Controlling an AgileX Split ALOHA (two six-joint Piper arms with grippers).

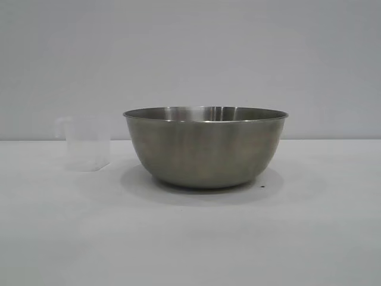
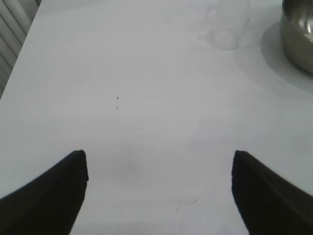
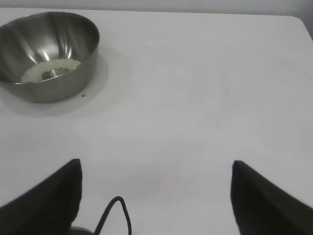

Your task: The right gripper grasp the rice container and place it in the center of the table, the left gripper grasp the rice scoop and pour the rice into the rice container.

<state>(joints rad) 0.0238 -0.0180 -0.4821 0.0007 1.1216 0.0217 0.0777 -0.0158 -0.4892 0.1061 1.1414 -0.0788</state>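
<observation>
The rice container (image 1: pixel 205 147), a round steel bowl, stands at the middle of the white table (image 1: pixel 190 238). Inside it, the right wrist view shows a patch of off-white rice (image 3: pixel 51 69) on the floor of the rice container (image 3: pixel 73 44). The rice scoop (image 1: pixel 87 145), a translucent plastic cup, stands upright just left of the bowl; whether it holds rice I cannot tell. My left gripper (image 2: pixel 159 156) hangs open over bare table, well short of the rice scoop (image 2: pixel 228 24). My right gripper (image 3: pixel 156 164) is open too, away from the bowl. Neither gripper shows in the exterior view.
A plain grey wall (image 1: pixel 190 59) backs the table. A small dark speck (image 1: pixel 262 186) lies by the bowl's right side. A black cable loop (image 3: pixel 117 210) shows between the right fingers. The table's edge (image 2: pixel 19 54) runs close to slatted panels in the left wrist view.
</observation>
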